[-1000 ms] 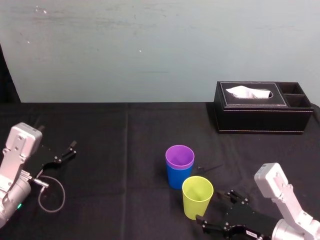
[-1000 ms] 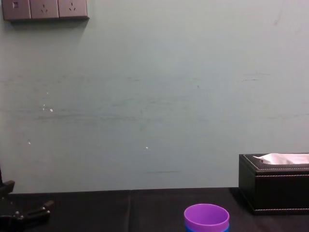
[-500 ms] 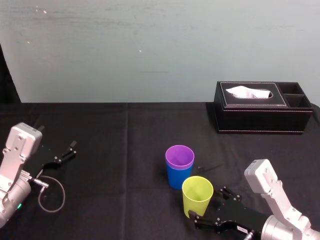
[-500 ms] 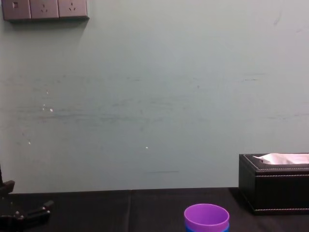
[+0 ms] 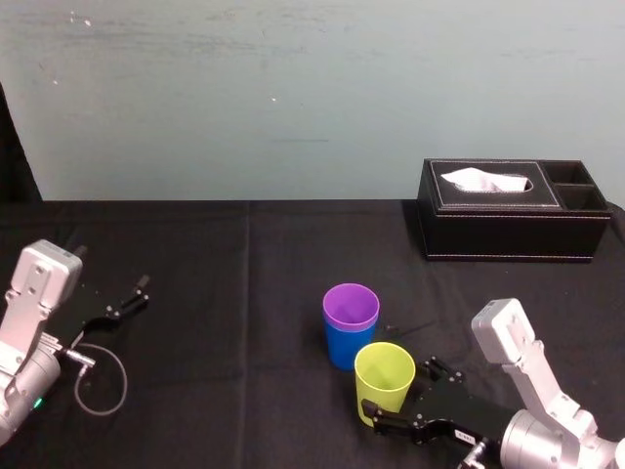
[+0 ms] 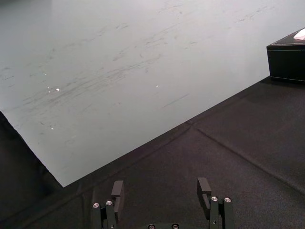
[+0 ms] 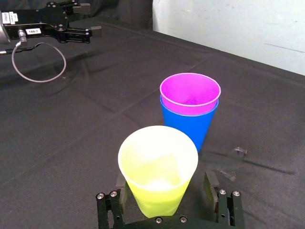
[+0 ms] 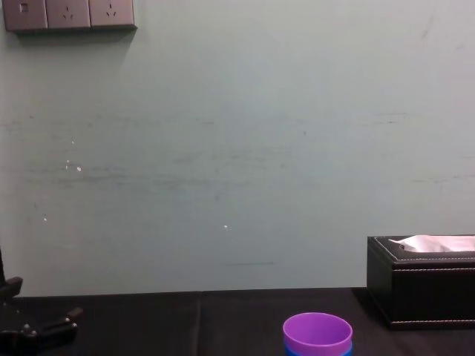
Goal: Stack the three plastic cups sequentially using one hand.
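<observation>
The purple cup sits nested inside the blue cup at the table's middle; both also appear in the right wrist view, purple cup in blue cup. Just in front of them stands the yellow-green cup, upright. My right gripper is low at the front right, open, with one finger on each side of the yellow-green cup. In the right wrist view the right gripper has its fingertips level with the cup's lower half. My left gripper rests open at the far left.
A black leather tissue box stands at the back right, well away from the cups. A loop of cable lies by the left arm. Black cloth covers the table, with bare room left of the cups.
My right gripper has slid left toward the yellow-green cup, so its fingers now flank the cup. The cups and the left arm have stayed put.
</observation>
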